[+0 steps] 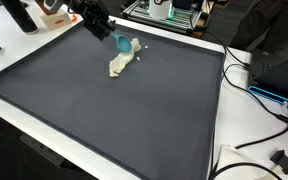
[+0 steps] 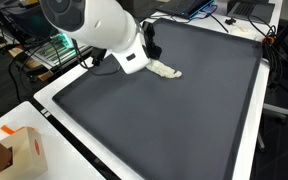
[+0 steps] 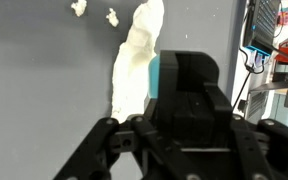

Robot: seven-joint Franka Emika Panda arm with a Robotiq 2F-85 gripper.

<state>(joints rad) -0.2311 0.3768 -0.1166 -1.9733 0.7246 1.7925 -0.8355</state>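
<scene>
Table [image 1: 220,130] w/ dark mat [image 1: 114,115] — doughy white lump [image 1: 120,65] lies on mat.

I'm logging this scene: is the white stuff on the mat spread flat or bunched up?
Bunched up: the white stuff lies as a narrow, lumpy heap on the dark mat, just beside the gripper.

White lump [image 1: 119,66] on mat [image 1: 104,110], near its edge, end effector [image 1: 118,41] just above lump, mat on table [image 1: 221,125]

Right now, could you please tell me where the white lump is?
In an exterior view the white lump lies on the dark mat, beside the gripper.
</scene>
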